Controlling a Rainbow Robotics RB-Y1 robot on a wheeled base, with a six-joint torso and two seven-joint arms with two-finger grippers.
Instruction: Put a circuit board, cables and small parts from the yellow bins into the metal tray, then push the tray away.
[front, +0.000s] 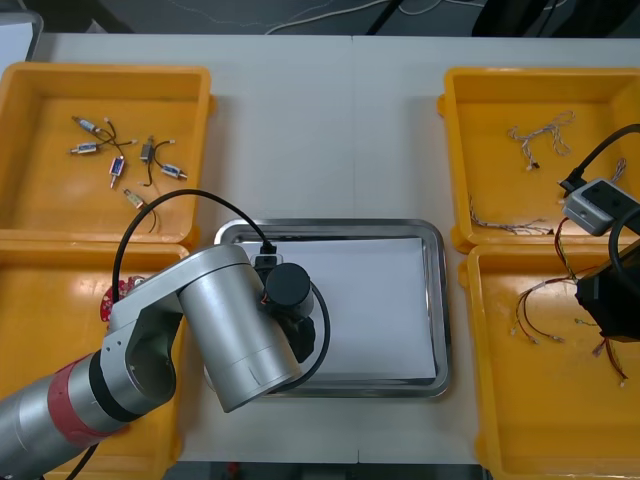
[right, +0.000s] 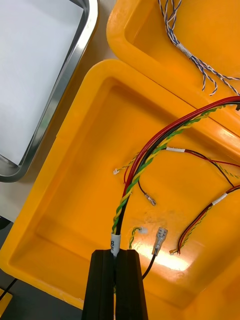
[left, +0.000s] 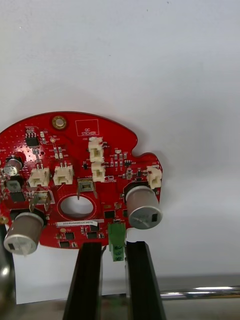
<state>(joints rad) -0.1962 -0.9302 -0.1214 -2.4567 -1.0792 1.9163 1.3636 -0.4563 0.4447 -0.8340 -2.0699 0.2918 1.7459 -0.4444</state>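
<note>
My left gripper is opening around the green connector of a round red circuit board, which lies on the white inside of the metal tray. In the front view the left arm covers the tray's left part and hides that gripper. My right gripper is shut on a red and yellow cable with green strands, above the near right yellow bin. The cable runs up and away from the fingers. In the front view the right gripper sits at the right edge over that bin.
More red and yellow cables lie in the near right bin. The far right bin holds blue and white cables. Small metal parts lie in the far left bin, and another red board peeks out in the near left bin.
</note>
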